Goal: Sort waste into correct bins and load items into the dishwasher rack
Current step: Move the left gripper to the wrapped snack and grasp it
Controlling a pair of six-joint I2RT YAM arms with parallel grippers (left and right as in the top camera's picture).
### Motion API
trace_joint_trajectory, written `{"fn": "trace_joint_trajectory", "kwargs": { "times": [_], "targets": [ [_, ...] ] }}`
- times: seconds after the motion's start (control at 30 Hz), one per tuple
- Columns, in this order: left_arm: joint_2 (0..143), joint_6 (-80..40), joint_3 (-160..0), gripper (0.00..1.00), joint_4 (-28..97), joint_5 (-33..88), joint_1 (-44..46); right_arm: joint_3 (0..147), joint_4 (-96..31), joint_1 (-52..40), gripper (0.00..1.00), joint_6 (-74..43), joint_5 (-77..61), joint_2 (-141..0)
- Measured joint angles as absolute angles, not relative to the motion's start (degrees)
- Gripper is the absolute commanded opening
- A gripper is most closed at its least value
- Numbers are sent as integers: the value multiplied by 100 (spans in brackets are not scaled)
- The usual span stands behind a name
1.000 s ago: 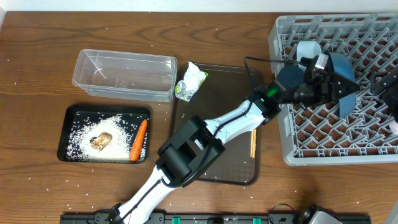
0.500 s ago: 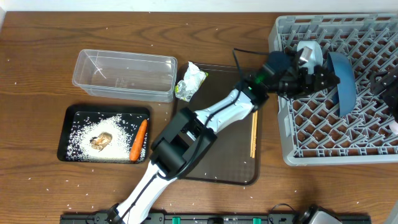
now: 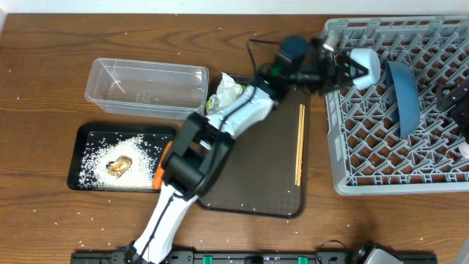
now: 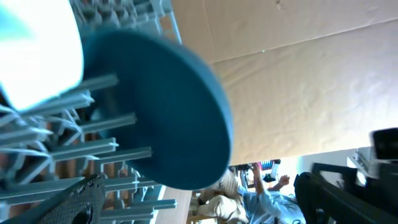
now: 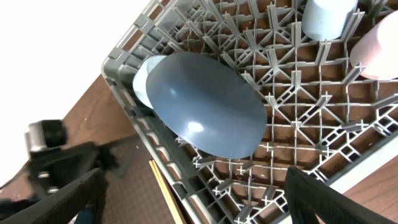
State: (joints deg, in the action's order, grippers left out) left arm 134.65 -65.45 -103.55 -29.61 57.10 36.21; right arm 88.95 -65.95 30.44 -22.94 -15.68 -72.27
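Observation:
The grey dishwasher rack (image 3: 410,158) stands at the right. The dark-blue plate (image 3: 404,94) stands on edge among its pegs, and the white bowl (image 3: 365,66) sits in its far left corner. My left gripper (image 3: 333,70) is open and empty at that corner, next to the bowl. In the left wrist view the bowl (image 4: 34,50) and plate (image 4: 171,115) fill much of the left half of the frame. My right gripper (image 3: 456,103) is open over the rack's right side. The right wrist view shows the plate (image 5: 205,102) and two cups (image 5: 326,15). The wooden chopsticks (image 3: 299,143) lie on the brown serving tray (image 3: 256,183).
The crumpled wrapper (image 3: 226,94) lies by the clear tub (image 3: 146,88). The black tray (image 3: 91,139) holds rice, the brown lump (image 3: 119,167) and the carrot (image 3: 160,167), which my left arm partly hides. The left arm stretches diagonally over the serving tray.
My left gripper has swung away from the plate, back and to the left, to the rack's far left corner. The plate stays standing in the rack.

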Motion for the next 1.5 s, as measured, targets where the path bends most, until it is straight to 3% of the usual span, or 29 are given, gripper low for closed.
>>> {"fn": "trace_joint_trajectory", "kwargs": {
  "times": [0.17, 0.33, 0.5, 0.63, 0.73, 0.83, 1.2, 1.33, 1.5],
  "targets": [
    [13021, -6025, -10361, 98, -2115, 6139, 3052, 8895, -6593, 3044, 80, -2246, -1614, -7227],
    [12499, -4847, -10438, 98, 268, 6031, 2353, 8895, -6587, 2958, 77, -2040, -1717, -7227],
    [11961, -3175, -10447, 98, 3181, 4222, 1865, 8895, -6558, 2480, 68, -1920, -1758, -7244],
    [11681, -1973, -10451, 98, 4423, 2163, 1951, 8895, -6552, 1968, 63, -1876, -1785, -7354],
    [11657, -1238, -10420, 98, 4709, 1076, 2099, 8895, -6484, 1656, 63, -1881, -1785, -7546],
    [11657, -851, -10263, 91, 4735, 565, 2161, 8895, -6423, 1479, 63, -1887, -1791, -7762],
    [11773, -86, -9351, 81, 4077, -89, 2222, 8895, -6407, 1273, 64, -1890, -1798, -8073],
    [11876, 167, -9327, 81, 4075, -534, 2418, 8895, -6412, 1273, 65, -1890, -1798, -8073],
    [11872, 370, -9319, 91, 4075, -1876, 2853, 8895, -6425, 1273, 66, -1890, -1800, -8073]
  ]
}}
